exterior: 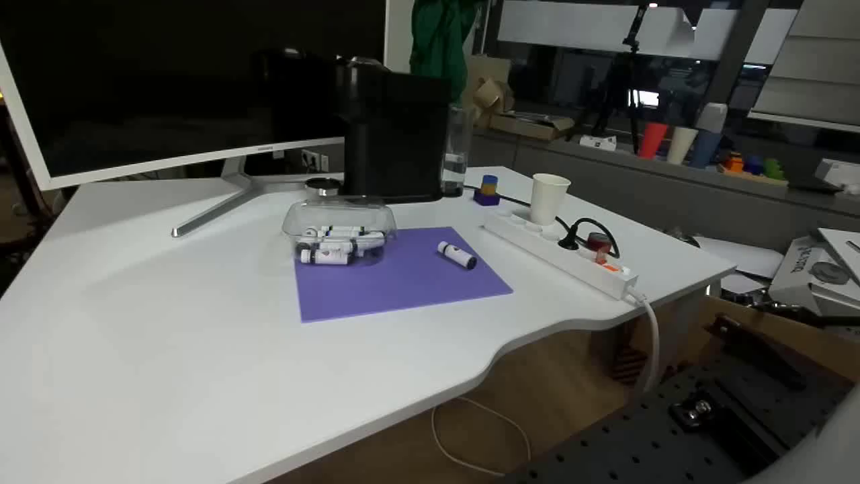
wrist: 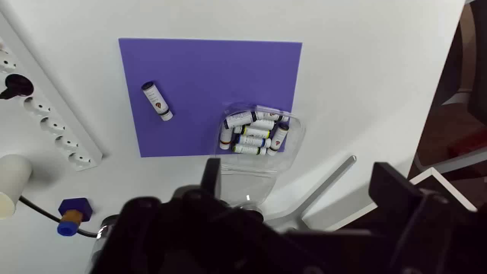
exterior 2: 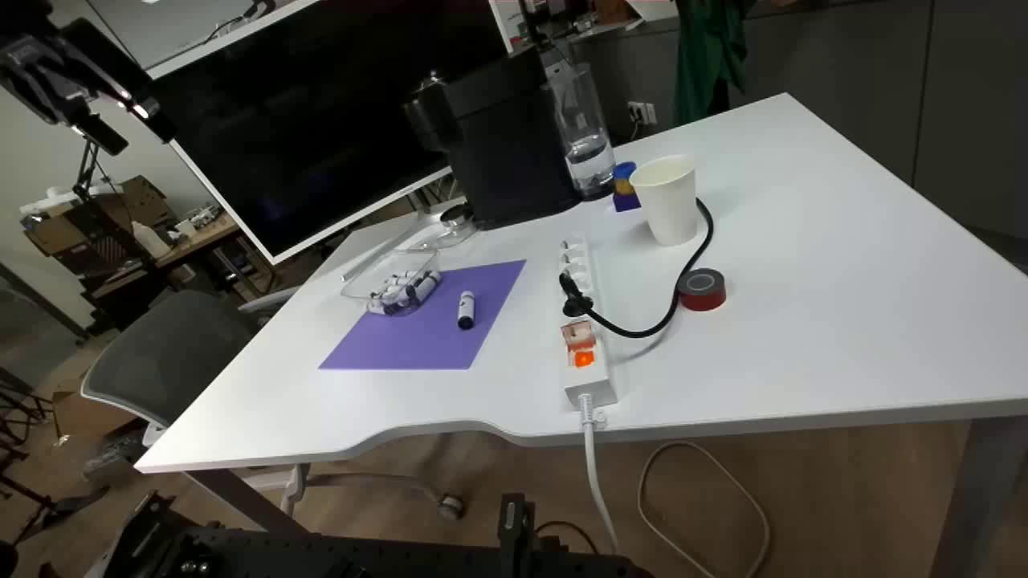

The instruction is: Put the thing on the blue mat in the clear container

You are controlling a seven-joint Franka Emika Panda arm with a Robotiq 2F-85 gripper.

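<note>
The thing is a small white cylinder with a dark end (exterior: 457,255), lying alone on the blue-violet mat (exterior: 403,289). It also shows in an exterior view (exterior 2: 467,310) and in the wrist view (wrist: 157,101). The clear container (exterior: 339,214) holds several similar white cylinders and sits partly over the mat's edge, its lid folded open; it shows in the wrist view (wrist: 293,148) as well. My gripper (wrist: 298,173) is open and empty, high above the table. In an exterior view the gripper (exterior 2: 132,128) hangs at the upper left, apart from everything.
A white power strip (exterior: 557,254) with a black plug lies beside the mat, with a paper cup (exterior: 549,198) near it. A tall black machine (exterior: 396,134) and a monitor (exterior: 188,81) on a metal stand are behind. Red tape (exterior 2: 702,289) lies beyond the strip.
</note>
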